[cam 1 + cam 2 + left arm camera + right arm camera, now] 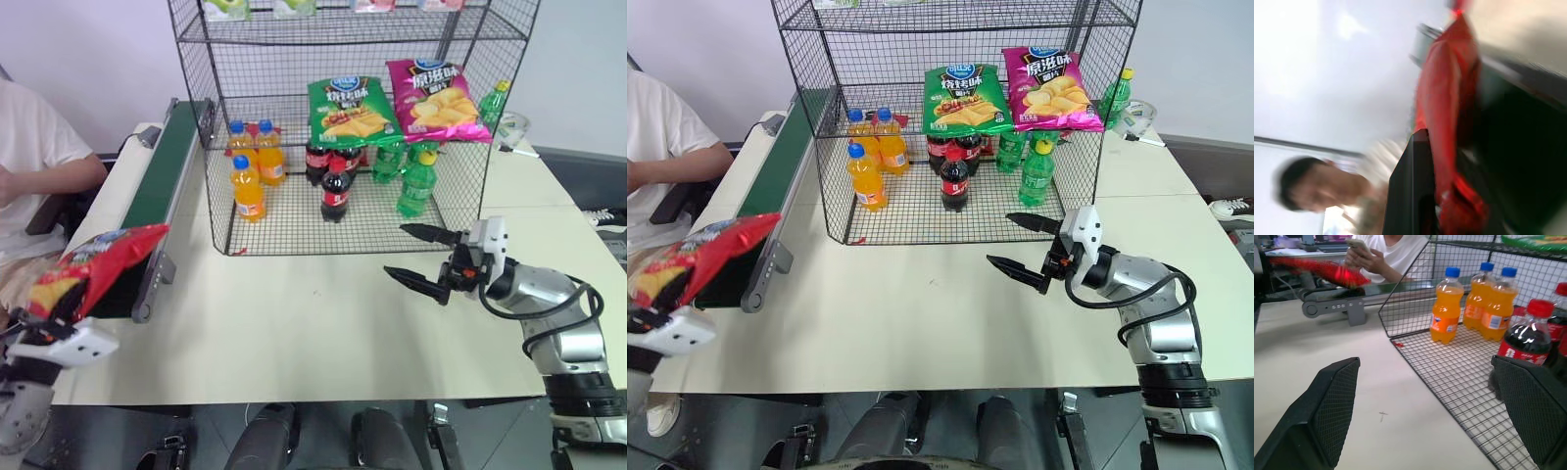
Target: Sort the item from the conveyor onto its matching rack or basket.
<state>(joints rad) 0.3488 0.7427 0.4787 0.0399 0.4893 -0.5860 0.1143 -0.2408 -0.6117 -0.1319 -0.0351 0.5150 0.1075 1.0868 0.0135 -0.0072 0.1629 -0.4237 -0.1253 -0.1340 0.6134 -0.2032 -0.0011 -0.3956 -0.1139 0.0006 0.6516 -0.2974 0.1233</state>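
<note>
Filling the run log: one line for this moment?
left pincer: shut on red chip bag | bag: above conveyor end | right pincer: open, before rack

The left pincer point(44, 328) sits at eight o'clock in the head views, its fingers buried under the red chip bag point(98, 266), whose lower end is partly hidden at the pincer. In the left wrist view the bag and one dark finger point(1410, 186) are smeared by blur (the logo cannot be read). The person point(34, 157) at nine o'clock is cropped at the shoulder. The rack point(343, 29) loses its upper tiers at twelve o'clock, their packets unidentifiable.
</note>
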